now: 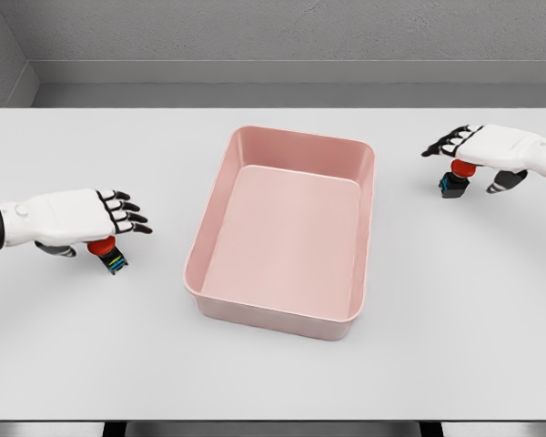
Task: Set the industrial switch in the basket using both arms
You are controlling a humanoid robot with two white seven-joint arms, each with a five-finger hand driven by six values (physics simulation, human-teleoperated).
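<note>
The pink basket [217,214] sits empty in the middle of the white table. A small industrial switch [110,257] with a red button and a dark body with blue parts leans under my left hand [91,218], left of the basket. The fingers there are stretched out flat above it, and the thumb is low behind it. A second switch [455,182] of the same kind stands upright right of the basket. My right hand [488,146] rests just above its red cap, fingers spread and thumb out to the side. Neither hand closes around its switch.
The white table [273,373] runs wide on all sides of the basket. Its front edge is near the bottom of the picture, and a grey wall stands behind its far edge.
</note>
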